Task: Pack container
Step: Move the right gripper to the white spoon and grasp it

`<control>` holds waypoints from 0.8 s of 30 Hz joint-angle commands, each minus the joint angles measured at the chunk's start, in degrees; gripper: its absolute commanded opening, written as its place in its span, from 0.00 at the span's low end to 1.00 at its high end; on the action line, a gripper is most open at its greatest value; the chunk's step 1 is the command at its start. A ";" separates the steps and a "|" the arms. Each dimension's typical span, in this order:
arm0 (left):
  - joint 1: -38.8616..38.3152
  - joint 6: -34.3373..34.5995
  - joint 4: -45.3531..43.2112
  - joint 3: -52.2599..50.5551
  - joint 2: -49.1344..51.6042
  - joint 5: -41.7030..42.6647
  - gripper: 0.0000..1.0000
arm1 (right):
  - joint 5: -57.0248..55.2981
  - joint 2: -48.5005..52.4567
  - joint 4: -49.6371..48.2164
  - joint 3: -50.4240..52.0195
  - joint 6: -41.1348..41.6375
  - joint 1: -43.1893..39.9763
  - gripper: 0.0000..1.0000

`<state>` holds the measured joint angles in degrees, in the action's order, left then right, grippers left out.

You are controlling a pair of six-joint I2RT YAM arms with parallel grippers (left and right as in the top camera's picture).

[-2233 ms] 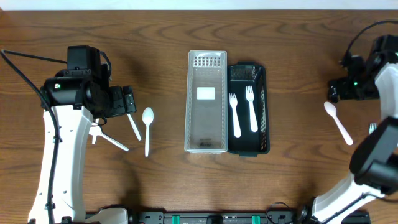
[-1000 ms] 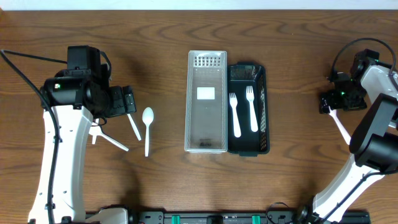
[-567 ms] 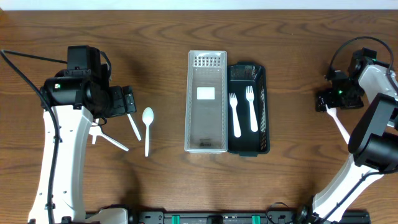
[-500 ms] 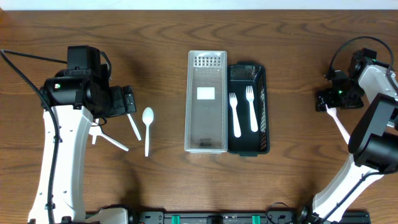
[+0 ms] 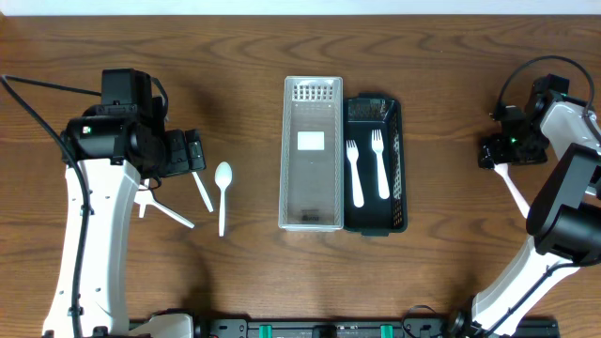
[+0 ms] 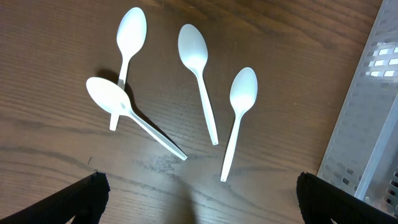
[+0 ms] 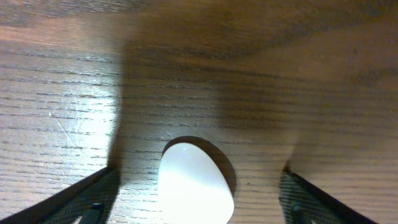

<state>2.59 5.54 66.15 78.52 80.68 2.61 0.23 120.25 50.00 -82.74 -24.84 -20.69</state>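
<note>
Movement has all been on my right side: in the last couple of seconds my right gripper (image 5: 496, 152) came almost straight down onto the lone spoon (image 7: 194, 182) lying out on the right of the table (image 5: 451, 75). Over the last half second it has barely shifted. From the right wrist, the spoon's bowl sits between my fingertips, which stand wide apart on either side of it, low over the wood and closed on nothing yet. Overhead, the handle trails back toward my base. I take that to mean the approach is finished and the pinch comes next, on a thin, flat bowl that could skate away if I close off-centre. My left gripper (image 6: 205, 205) has not moved; its jaws are also spread wide and empty, above four spoons (image 6: 191, 46), two of them crossed. At the centre, the pale tray (image 5: 285, 169) holds no cutlery, while the black tray (image 5: 401, 188) touching its right side holds two forks (image 5: 354, 178), so I judge the spoon packing not yet begun.
</note>
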 commanded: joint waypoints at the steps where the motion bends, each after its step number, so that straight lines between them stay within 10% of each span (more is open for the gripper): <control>1: 0.24 -0.61 0.24 1.05 0.02 -0.68 0.98 | 1.11 2.40 0.72 2.56 0.59 0.24 0.77; 12: 0.24 -0.61 0.24 1.05 0.02 -0.68 0.98 | 1.11 2.40 0.98 2.56 0.61 0.24 0.45; 24: 0.24 -0.59 0.26 1.05 0.02 -0.68 0.98 | 1.14 2.40 0.94 2.56 2.12 0.24 0.31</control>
<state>2.59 5.54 66.17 78.52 80.68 2.61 -0.45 120.18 50.48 -82.70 -24.21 -20.69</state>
